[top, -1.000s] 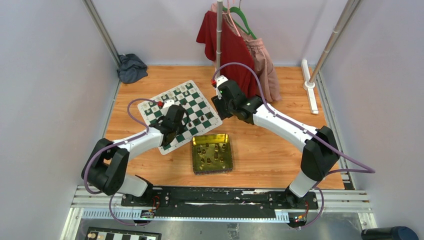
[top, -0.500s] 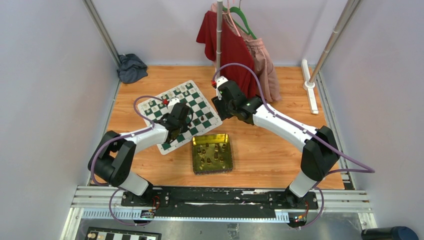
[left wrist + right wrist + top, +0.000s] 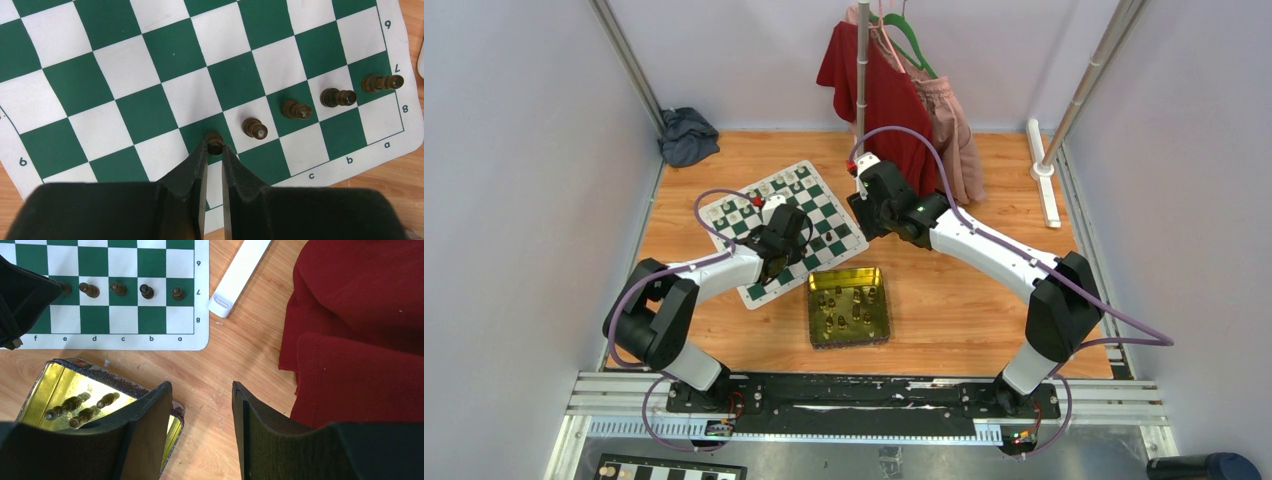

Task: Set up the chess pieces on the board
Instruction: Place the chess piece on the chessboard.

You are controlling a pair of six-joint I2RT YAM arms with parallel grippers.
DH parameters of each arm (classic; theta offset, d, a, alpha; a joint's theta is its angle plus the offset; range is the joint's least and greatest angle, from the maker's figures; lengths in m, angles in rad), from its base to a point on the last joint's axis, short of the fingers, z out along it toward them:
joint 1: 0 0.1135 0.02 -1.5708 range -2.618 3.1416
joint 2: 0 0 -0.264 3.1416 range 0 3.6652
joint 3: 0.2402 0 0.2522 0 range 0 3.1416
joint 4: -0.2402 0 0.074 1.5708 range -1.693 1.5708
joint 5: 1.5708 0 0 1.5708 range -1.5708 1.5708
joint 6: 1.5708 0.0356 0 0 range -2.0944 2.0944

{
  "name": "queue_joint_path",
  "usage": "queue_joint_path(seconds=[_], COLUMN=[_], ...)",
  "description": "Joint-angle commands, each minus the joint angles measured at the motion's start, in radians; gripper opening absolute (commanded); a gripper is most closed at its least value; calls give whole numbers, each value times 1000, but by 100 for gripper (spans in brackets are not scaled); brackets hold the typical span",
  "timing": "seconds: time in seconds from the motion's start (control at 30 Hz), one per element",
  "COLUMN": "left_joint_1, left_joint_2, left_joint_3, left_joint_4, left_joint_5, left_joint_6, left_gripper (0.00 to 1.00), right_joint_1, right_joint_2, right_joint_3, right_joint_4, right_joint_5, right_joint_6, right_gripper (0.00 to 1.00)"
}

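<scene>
Your left pincer point(image 3: 214, 151) is in sight over the chessboard in the top view, but closer in the wrist cam. There it's clenched on a dark pawn point(image 3: 215, 143) standing on the board point(image 3: 150, 65), in line with four more pawns point(image 3: 296, 109). Your right pincer point(image 3: 202, 390) hangs released over the tabletop point(image 3: 240, 340), and its finger cuts off part of the tin point(image 3: 55, 382) and the pieces point(image 3: 75, 404) inside.

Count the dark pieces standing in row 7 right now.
5 dark pieces: on a7, b7, c7, d7 and e7, the last pinched by the left gripper. The gripper could hide more at the row's far end.
</scene>
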Motion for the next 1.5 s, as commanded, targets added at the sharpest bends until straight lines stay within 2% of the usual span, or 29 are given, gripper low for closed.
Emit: queue_joint_path(seconds=[0.0,0.37,0.67,1.13,1.37,1.47], left_joint_1=[-14,-18,-19,-19,-19,-19], left_joint_2=[1,-3,6,-17,-89,-99], left_joint_3=[13,4,5,19,71,117], left_joint_4=[-10,-42,-31,-54,-116,-136], left_joint_5=[-36,-66,-64,-79,-147,-173], left_joint_6=[-15,-40,-40,-43,-19,12], left_gripper=[0,2,27,42,55,64], right_joint_1=[-11,-11,-12,-14,-17,-20], right_joint_2=[-16,-20,-18,-12,-6,-1], right_joint_3=[-11,-20,-16,-12,21,30], right_joint_4=[-17,-17,-17,-13,-14,-14], right_joint_5=[9,8,7,1,-3,-4], right_joint_6=[12,11,2,-1,-7,-8], right_gripper=[52,52,52,52,52,52])
